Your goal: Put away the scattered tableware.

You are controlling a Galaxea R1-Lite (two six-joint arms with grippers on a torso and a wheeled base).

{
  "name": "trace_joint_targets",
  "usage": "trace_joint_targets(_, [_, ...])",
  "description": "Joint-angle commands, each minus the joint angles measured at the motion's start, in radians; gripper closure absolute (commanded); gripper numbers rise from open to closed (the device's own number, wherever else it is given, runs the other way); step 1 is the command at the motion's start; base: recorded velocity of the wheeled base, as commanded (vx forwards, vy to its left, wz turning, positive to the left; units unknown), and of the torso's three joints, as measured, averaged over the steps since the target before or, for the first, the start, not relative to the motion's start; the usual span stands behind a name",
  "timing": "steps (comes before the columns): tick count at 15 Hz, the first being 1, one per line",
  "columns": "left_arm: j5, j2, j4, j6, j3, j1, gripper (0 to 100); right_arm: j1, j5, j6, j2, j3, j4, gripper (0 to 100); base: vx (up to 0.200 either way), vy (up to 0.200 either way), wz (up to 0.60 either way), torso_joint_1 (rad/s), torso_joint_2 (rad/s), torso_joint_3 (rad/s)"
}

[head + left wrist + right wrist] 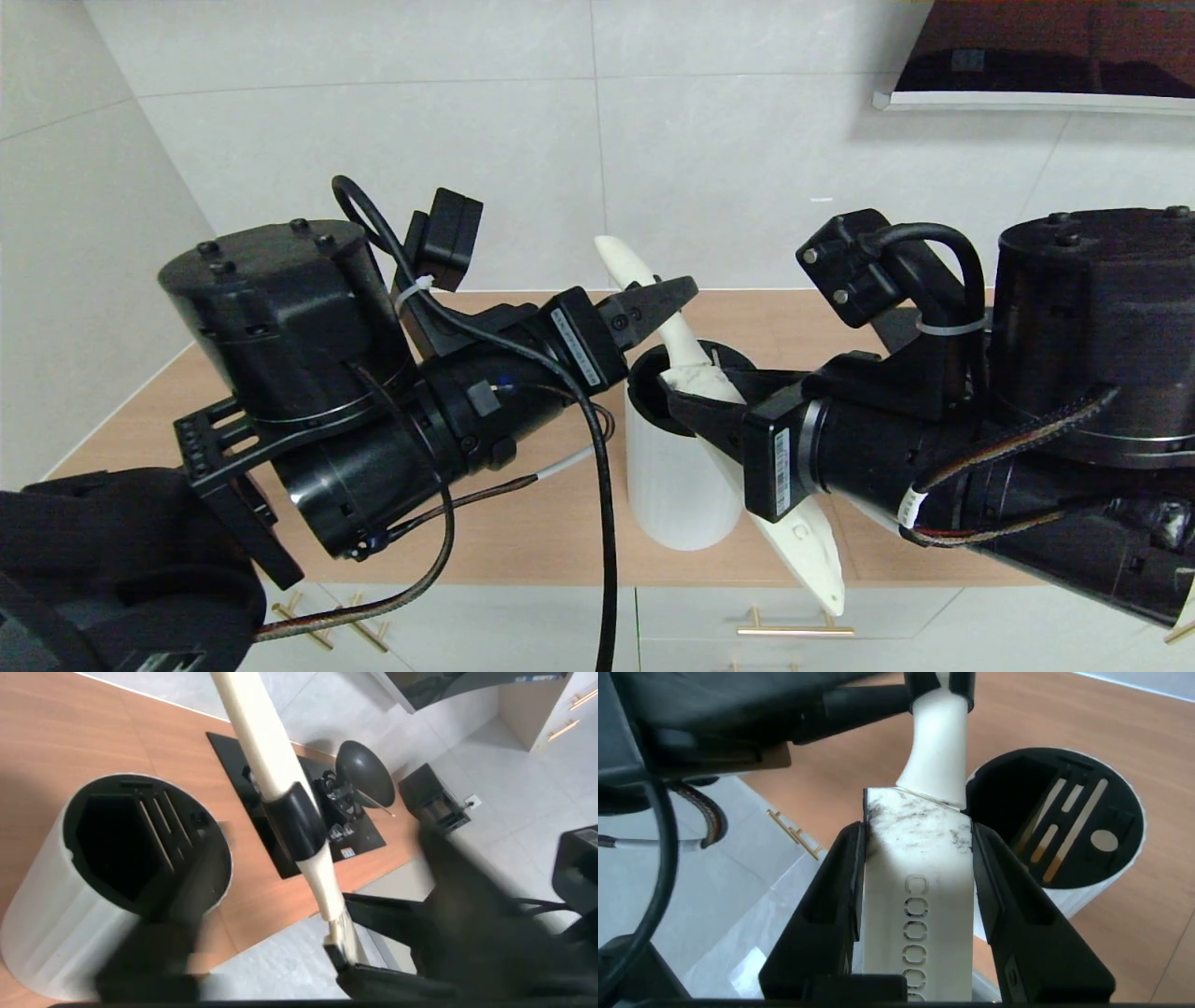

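White knife (686, 353) hangs slanted in the air over the middle of the wooden bench (523, 523), its handle end up and far, its broad end low and near, past the bench's front edge. The left gripper (665, 297) is just closing on the narrow handle, and the right gripper (917, 845) clamps the wide, slotted part between both fingers. Just beneath stands the white cylindrical holder (677, 495), upright, its dark divided opening beside the knife's middle.
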Motion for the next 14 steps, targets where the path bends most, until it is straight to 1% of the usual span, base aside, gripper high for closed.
trace_joint_targets(1, [0.0,0.001,0.0,0.0,0.001,0.0,100,0.001,0.0,0.0,0.002,0.0,0.0,100,0.0,0.0,0.0,0.0,0.0,0.0])
trace_joint_targets(14, [0.0,-0.005,0.0,0.003,0.001,0.0,100,0.001,0.0,0.001,-0.001,0.011,-0.004,100,0.0,0.0,0.0,0.0,0.0,0.0])
